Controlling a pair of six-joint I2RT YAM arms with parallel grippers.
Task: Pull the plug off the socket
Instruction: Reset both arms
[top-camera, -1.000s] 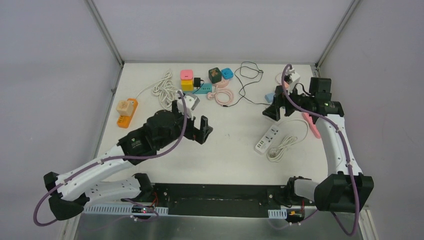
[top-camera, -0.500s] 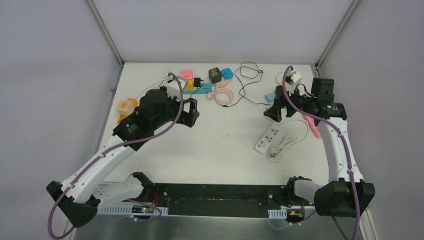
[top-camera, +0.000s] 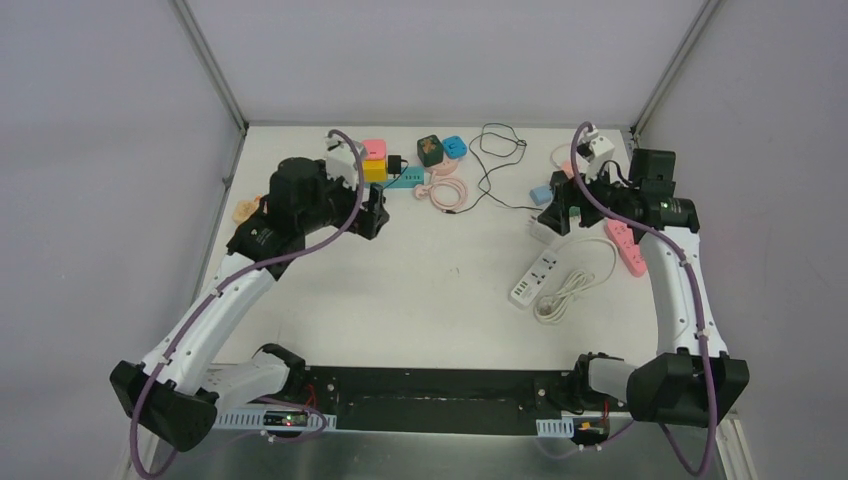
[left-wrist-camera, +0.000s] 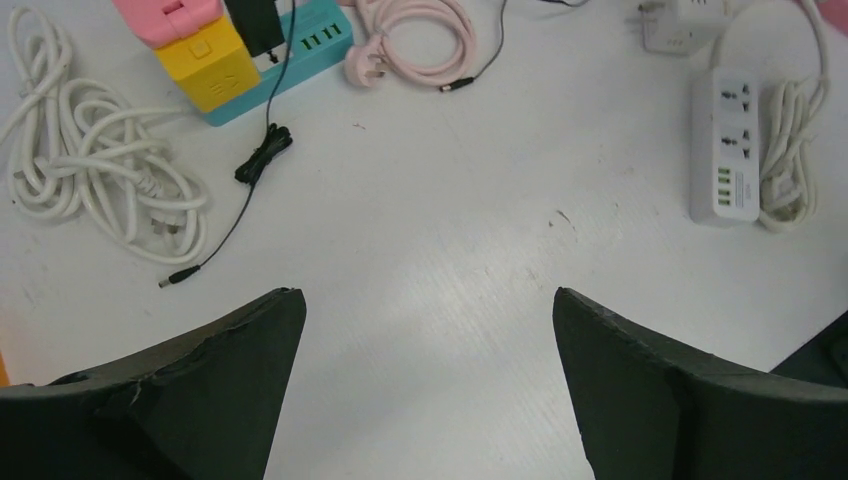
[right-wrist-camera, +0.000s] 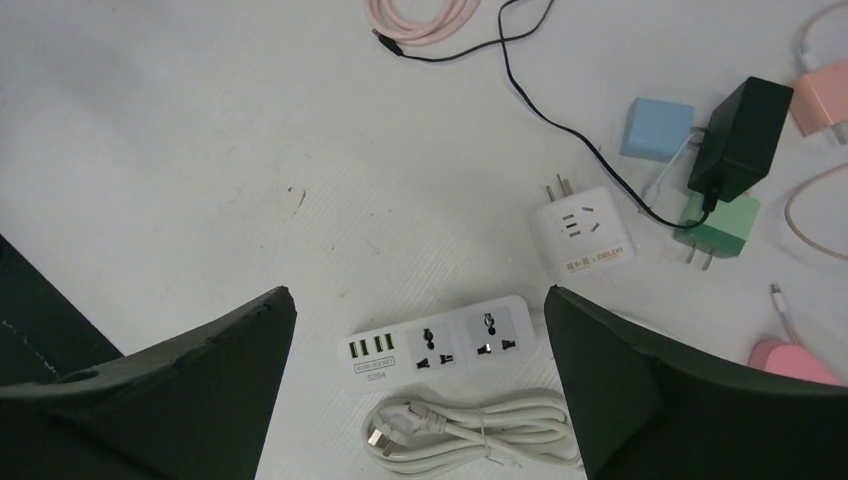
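The left gripper (left-wrist-camera: 428, 300) and right gripper (right-wrist-camera: 418, 295) are both hanging wide open, gripping nothing. The black adapter (left-wrist-camera: 258, 25) is sitting plugged into the teal power strip (left-wrist-camera: 305, 55), the pull not yet begun.

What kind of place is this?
Probably a robot lab test cell: a white table walled by grey panels, a left arm and right arm bolted at its near edge, and a white power strip among assorted adapters.

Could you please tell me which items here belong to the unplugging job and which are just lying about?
Job, probably: black adapter, teal power strip holding it, left pincer.
Lying about: white power strip, white cable coil, pink cable.
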